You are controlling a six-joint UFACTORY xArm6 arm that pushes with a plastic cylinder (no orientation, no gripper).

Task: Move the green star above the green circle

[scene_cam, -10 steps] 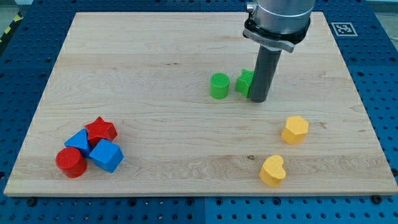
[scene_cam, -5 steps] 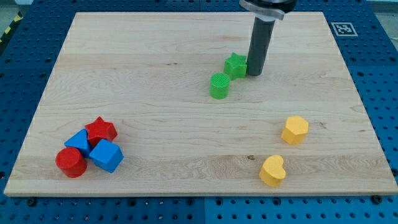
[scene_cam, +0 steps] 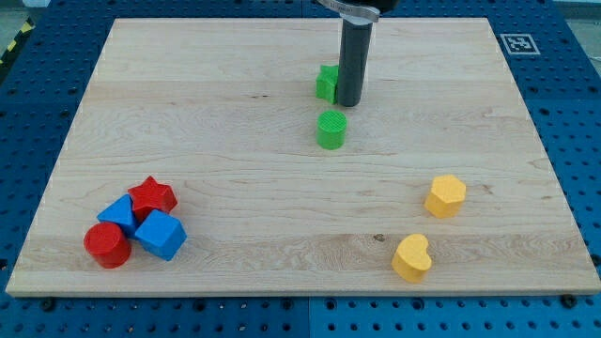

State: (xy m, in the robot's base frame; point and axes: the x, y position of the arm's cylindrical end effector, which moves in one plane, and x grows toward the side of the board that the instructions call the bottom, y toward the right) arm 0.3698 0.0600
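Clawless, the rod's bare end, my tip [scene_cam: 348,102], presses the right side of the green star [scene_cam: 327,83], which sits above the green circle [scene_cam: 331,130] below my tip; pushing further risks shoving it left, out of line.

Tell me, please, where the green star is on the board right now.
The green star lies in the view's upper middle, directly above the green circle with a gap between them. My tip is against its right side, partly hiding it.
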